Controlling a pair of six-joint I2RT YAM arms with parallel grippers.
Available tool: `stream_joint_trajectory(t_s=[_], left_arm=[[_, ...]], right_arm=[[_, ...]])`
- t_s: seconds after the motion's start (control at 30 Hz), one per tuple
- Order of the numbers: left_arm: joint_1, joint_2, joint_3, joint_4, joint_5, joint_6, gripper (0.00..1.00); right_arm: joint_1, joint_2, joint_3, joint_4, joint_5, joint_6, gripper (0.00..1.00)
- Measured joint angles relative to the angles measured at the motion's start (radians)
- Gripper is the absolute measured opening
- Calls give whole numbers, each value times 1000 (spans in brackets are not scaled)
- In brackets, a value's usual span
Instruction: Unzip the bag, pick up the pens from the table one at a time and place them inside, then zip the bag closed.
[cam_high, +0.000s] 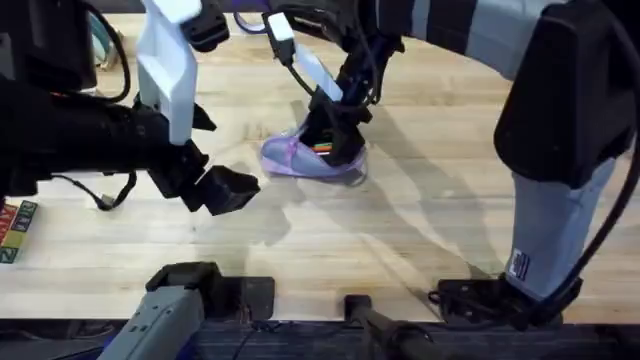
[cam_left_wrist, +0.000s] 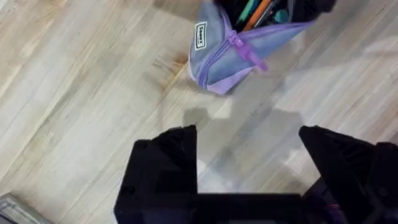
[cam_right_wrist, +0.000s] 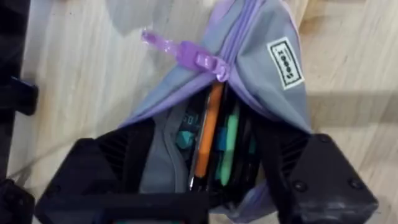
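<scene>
The lavender bag (cam_high: 305, 160) lies near the middle of the table (cam_high: 420, 240), its zipper open over most of its length and the purple pull (cam_right_wrist: 186, 53) resting at the closed end. An orange pen (cam_right_wrist: 208, 130) sits inside the bag among green and teal ones (cam_right_wrist: 230, 143). My right gripper (cam_high: 335, 140) is open, its black fingers (cam_right_wrist: 311, 168) inside the bag's open mouth (cam_right_wrist: 217, 180), spreading it. My left gripper (cam_high: 225, 190) hovers open to the bag's left and holds nothing (cam_left_wrist: 249, 162). The left wrist view shows the bag's closed end (cam_left_wrist: 224, 59) a short way beyond those fingers.
A coloured box (cam_high: 15, 230) lies at the table's left edge. A black cable (cam_high: 110, 195) trails beside the left arm. Bare wood (cam_high: 400, 260) stretches in front of the bag and to its right.
</scene>
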Motion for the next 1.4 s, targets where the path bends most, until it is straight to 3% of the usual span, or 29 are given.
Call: stream_joint_trajectory(t_s=[0.07, 0.43, 0.73, 1.2, 1.4], left_arm=[[0, 0, 0, 0, 0, 0, 993], [0, 0, 0, 0, 0, 0, 993], [0, 0, 0, 0, 0, 0, 993], [0, 0, 0, 0, 0, 0, 993], [0, 0, 0, 1, 0, 0, 993]], right_arm=[[0, 0, 0, 3, 1, -3, 987], [-3, -38, -7, 5, 4, 0, 995], [-13, -259, -10, -59, -13, 15, 996], [-13, -444, -10, -67, -18, 282, 996], [-13, -491, -10, -70, 42, 351, 996]])
